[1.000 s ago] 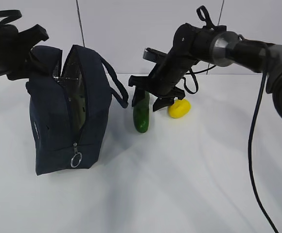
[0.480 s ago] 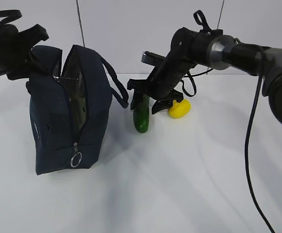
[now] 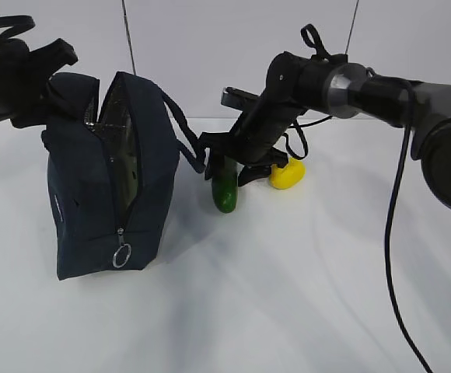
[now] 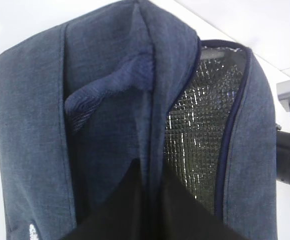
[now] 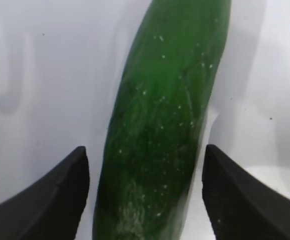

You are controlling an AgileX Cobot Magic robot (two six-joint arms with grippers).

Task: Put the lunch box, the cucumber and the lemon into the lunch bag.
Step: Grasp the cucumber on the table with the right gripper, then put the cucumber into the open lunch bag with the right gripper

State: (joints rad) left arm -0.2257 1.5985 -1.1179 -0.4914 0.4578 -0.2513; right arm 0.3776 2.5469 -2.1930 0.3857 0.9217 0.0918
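The dark navy lunch bag (image 3: pixel 85 202) stands on the left with its top zip open and silvery lining showing; it fills the left wrist view (image 4: pixel 105 110). My left gripper (image 3: pixel 61 78) is shut on the bag's top edge (image 4: pixel 152 170) and holds the opening apart. The dark green cucumber (image 3: pixel 225 191) lies on the table right of the bag. My right gripper (image 3: pixel 229 163) is open, with one finger on each side of the cucumber (image 5: pixel 170 100) and a gap on both sides. The yellow lemon (image 3: pixel 286 176) lies just right of it. The lunch box is hidden from view.
The bag's handle (image 3: pixel 185 136) loops out toward the cucumber. A silver ring pull (image 3: pixel 121 256) hangs low on the bag's front. A black cable (image 3: pixel 396 233) trails from the right arm. The white table (image 3: pixel 288 295) runs toward me.
My right gripper has moved left and down over the cucumber, so its open fingers now straddle it. The left gripper and the bag have not moved.
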